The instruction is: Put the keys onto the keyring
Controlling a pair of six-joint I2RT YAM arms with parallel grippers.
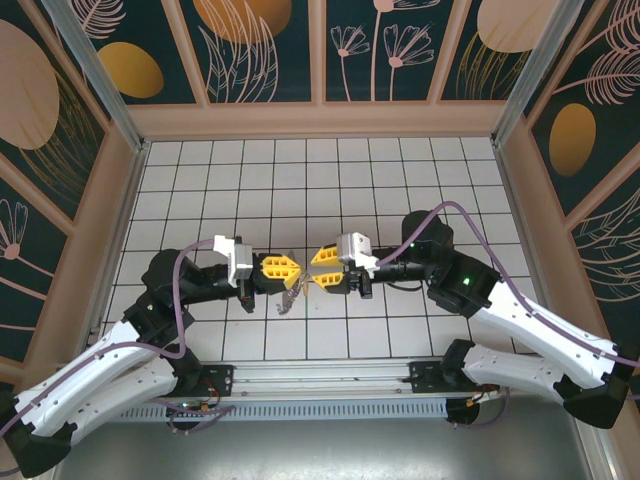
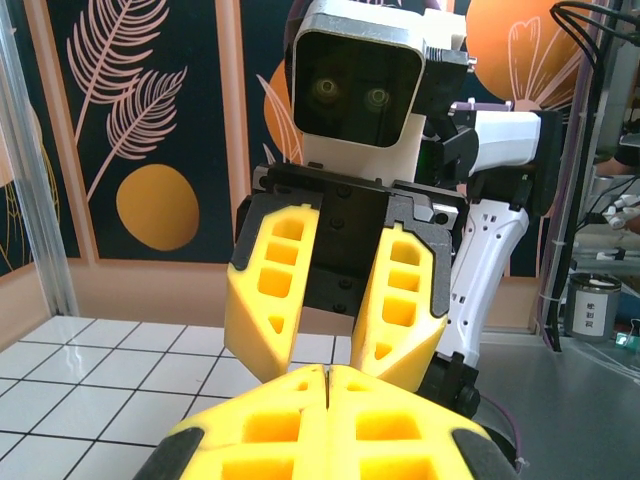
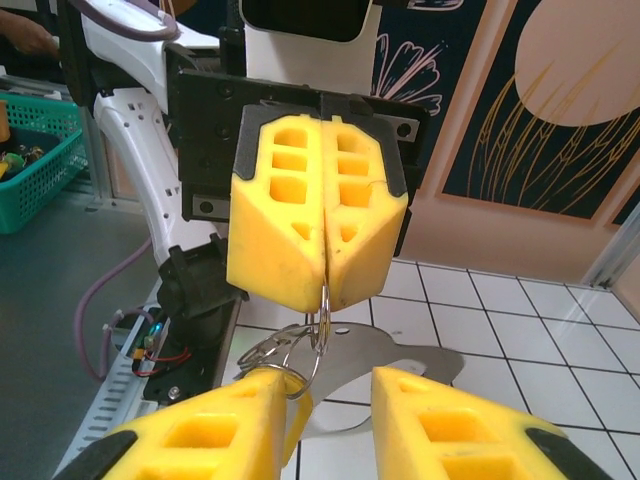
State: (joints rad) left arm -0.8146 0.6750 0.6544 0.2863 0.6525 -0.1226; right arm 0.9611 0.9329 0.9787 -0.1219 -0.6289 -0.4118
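My left fingers [image 3: 280,230] are pressed together on the keyring [image 3: 323,325], a thin grey loop hanging above the tiles, with silvery keys [image 3: 265,350] bunched at its foot. My right fingers [image 3: 215,435] gape just beside it, holding nothing. A green basket [image 3: 45,160] holds small bits I cannot identify.

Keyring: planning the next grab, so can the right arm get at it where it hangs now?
Probably yes. The left gripper pinches the keyring in shut jaws at its top; it dangles just ahead of the open right gripper, nothing between.
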